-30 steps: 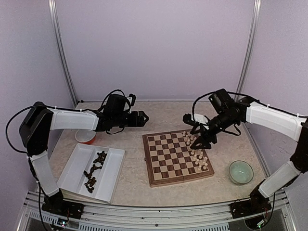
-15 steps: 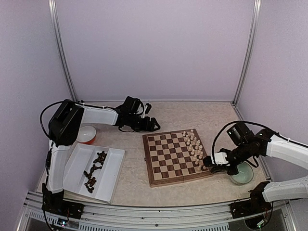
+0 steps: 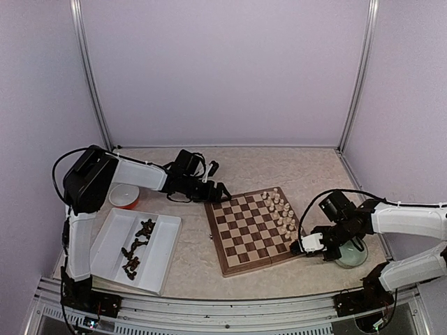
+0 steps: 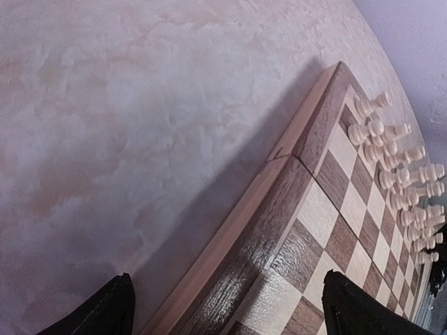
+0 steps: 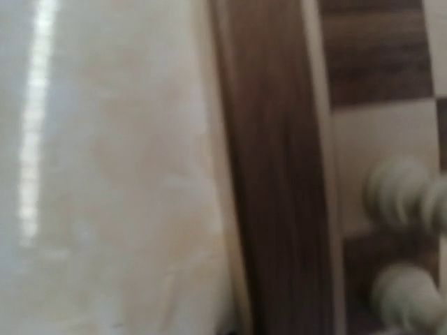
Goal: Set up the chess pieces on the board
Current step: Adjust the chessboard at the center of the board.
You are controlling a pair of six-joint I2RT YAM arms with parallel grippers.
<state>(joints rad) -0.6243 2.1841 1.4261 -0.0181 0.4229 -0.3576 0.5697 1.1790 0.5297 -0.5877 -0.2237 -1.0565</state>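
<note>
The board [image 3: 241,234] lies mid-table, slightly turned, with cream pieces [image 3: 279,209] lined along its right side. The dark chess pieces [image 3: 136,246] lie in a heap in the white tray [image 3: 164,258] at the left. My left gripper [image 3: 221,195] is low at the board's far left corner. In the left wrist view it is open [image 4: 230,315], its fingertips [image 4: 115,307] straddling the board's brown frame [image 4: 279,230]. My right gripper [image 3: 303,246] is shut at the board's near right corner. The blurred right wrist view shows the table, the frame [image 5: 279,174], some squares and cream pieces, no fingers.
A red bowl [image 3: 124,196] stands behind the tray, under the left arm. A pale green bowl [image 3: 353,258] sits right of the board, partly covered by the right arm. The enclosure walls close in on both sides.
The right arm swung from above the cream pieces down to the board's near right corner and its jaws shut. The left gripper came down to the far left corner. The board turned slightly.
</note>
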